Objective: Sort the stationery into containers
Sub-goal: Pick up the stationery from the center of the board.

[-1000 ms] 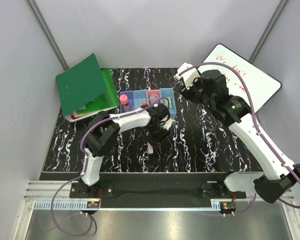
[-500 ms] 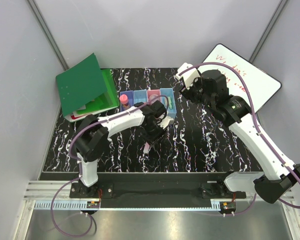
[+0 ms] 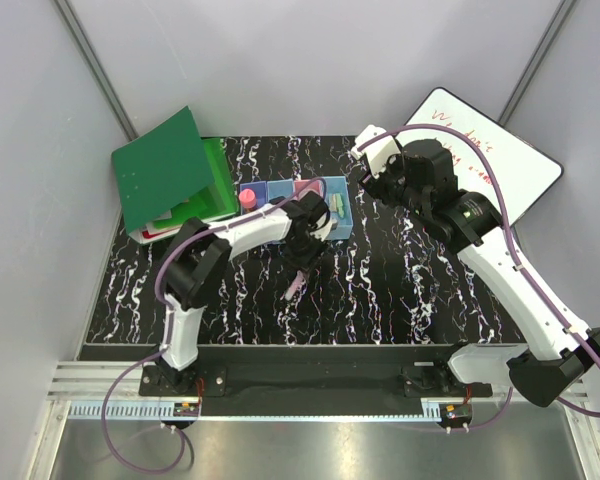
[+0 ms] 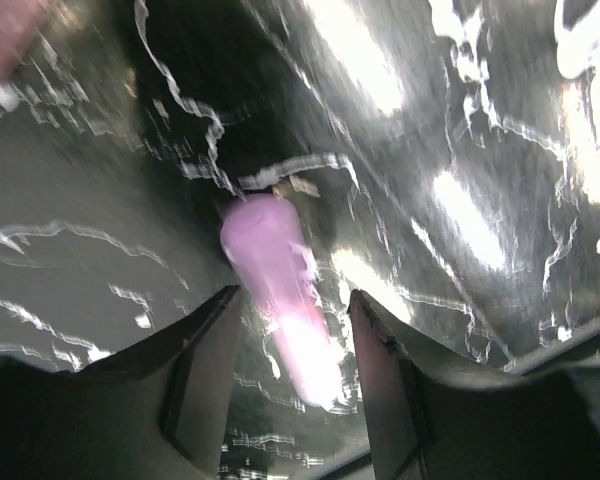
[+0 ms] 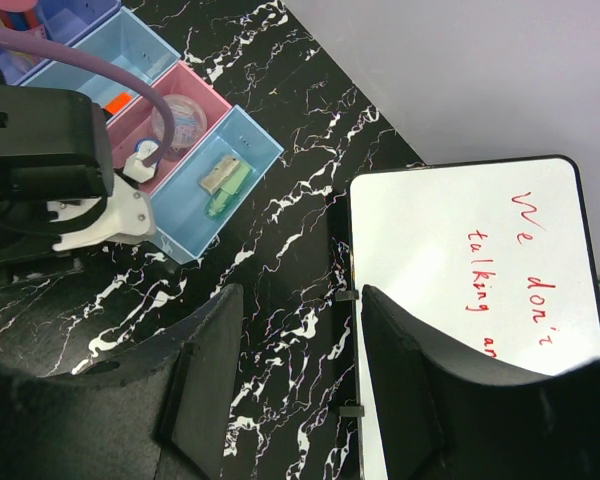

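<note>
A pink marker point(image 4: 280, 290) sits between the fingers of my left gripper point(image 4: 292, 298), which is part open. From above the marker point(image 3: 293, 285) lies tilted down-left under that gripper point(image 3: 302, 262), just in front of the containers point(image 3: 341, 228). The purple-blue bin point(image 5: 75, 18) holds a pink-capped bottle point(image 3: 248, 199). An orange piece point(image 5: 120, 100) lies in the light blue bin point(image 5: 130, 45). A round grey piece point(image 5: 175, 122) is in the pink bin point(image 5: 185, 80), and a green highlighter point(image 5: 225, 182) in the end bin point(image 5: 255, 140). My right gripper point(image 5: 298, 300) hangs open and empty, high above the table to the right of the bins.
A whiteboard point(image 3: 480, 150) with red writing lies at the back right, its edge under my right gripper. A green folder point(image 3: 170, 175) stands propped open at the back left, beside the bins. Black marbled tabletop point(image 3: 400, 290) stretches in front.
My left gripper has moved up and left toward the bins, its jaws a little narrower, and the pink marker is now tilted. The right arm has not moved.
</note>
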You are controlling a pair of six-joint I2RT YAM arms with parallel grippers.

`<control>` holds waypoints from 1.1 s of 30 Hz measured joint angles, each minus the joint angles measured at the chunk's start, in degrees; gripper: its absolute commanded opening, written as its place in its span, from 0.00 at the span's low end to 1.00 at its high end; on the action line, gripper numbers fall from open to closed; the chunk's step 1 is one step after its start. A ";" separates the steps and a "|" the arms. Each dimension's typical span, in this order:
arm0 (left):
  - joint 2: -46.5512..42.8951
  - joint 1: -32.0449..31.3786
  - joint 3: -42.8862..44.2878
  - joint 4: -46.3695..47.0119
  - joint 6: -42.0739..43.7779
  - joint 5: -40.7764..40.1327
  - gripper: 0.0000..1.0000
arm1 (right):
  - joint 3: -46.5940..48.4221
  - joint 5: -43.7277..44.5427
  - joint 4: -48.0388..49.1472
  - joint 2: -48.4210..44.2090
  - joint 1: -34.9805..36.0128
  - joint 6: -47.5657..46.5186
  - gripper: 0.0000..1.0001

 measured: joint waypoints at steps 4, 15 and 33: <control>3.17 0.07 2.43 0.44 -1.36 -0.50 0.52 | 0.00 -0.02 0.04 0.00 0.00 0.00 0.59; 3.28 0.11 2.27 1.77 -2.49 -0.76 0.09 | 0.00 -0.04 0.15 0.02 0.00 0.02 0.59; -6.14 0.35 1.03 2.03 0.22 -4.31 0.00 | 0.02 -0.02 0.42 0.02 0.00 0.00 0.59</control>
